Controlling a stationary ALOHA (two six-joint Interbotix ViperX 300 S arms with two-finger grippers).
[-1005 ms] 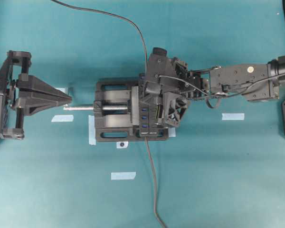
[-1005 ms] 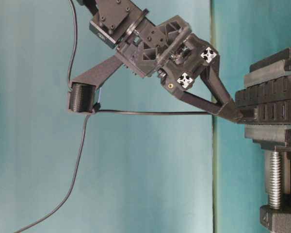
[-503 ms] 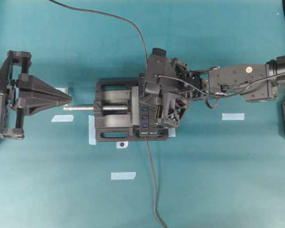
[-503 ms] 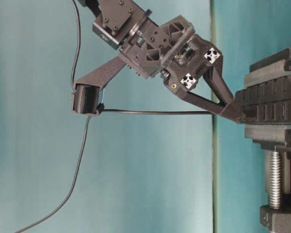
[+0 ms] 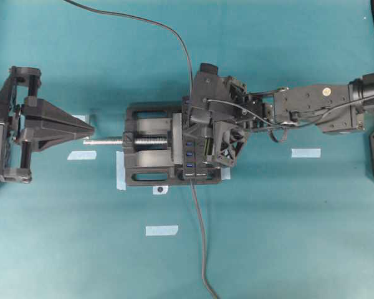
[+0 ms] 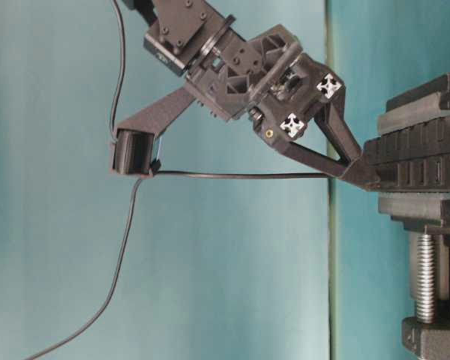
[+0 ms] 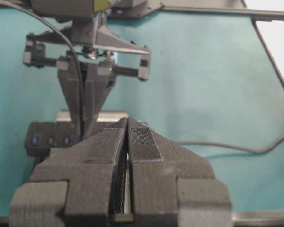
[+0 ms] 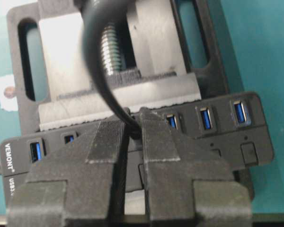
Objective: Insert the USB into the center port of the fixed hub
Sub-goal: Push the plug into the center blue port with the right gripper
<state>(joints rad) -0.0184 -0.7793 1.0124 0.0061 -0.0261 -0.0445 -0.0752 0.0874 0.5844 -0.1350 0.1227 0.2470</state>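
The USB (image 8: 131,126) is pinched in the nearly closed right gripper (image 8: 130,137) at the fixed hub (image 8: 248,142); seating in the center port cannot be confirmed.

table cover (image 5: 287,237): plain teal
fixed hub (image 8: 248,142): black, blue slots, white lettering at its 6 o'clock end
vise (image 5: 140,146): black, silver screw
tape strips (image 5: 161,230): pale blue
right gripper (image 8: 132,137): black, ribbed pads
left gripper (image 7: 128,142): black, finely ridged pads
USB cable (image 6: 232,175): thin, black
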